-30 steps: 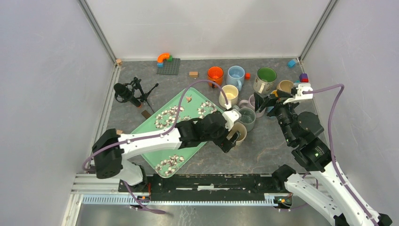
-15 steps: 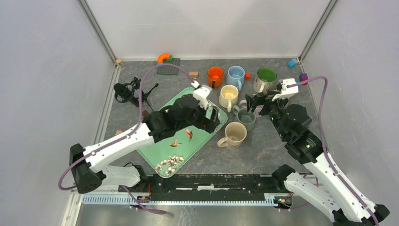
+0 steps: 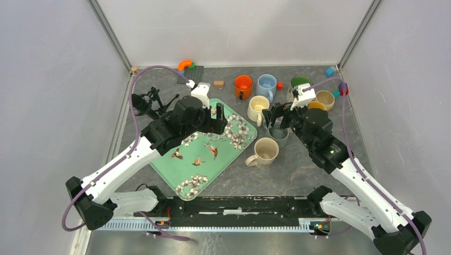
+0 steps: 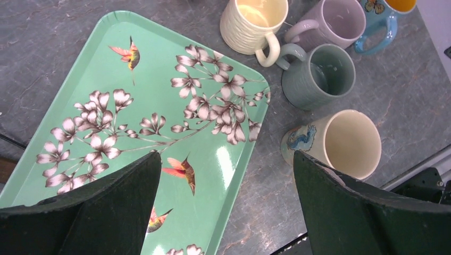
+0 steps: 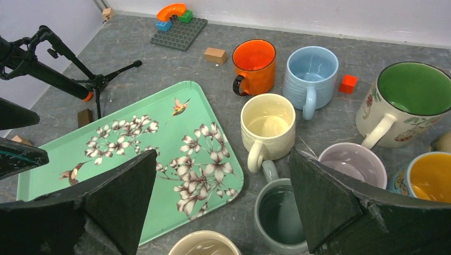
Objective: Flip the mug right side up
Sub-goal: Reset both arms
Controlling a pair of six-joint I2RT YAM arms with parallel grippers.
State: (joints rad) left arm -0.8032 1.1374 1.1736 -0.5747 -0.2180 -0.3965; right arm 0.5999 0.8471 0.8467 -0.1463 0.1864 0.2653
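1. Cream mug stands mouth-up on the counter toward the near edge, just beside the tray.
2. Left gripper hangs wide and empty over the tray; right gripper wide, empty too.
3. Probably glazed ceramic: rigid, slick, chippable (pinch the wall or handle).
4. Left wrist view hides its handle.

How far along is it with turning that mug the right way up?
Looks done: the cream mug with the blue picture stands mouth-up on the table beside the tray, and the other mugs in view are upright too. Nothing is held: the left hand hovers open over the tray, the right hand open above the grey mug. Nothing obvious is left.
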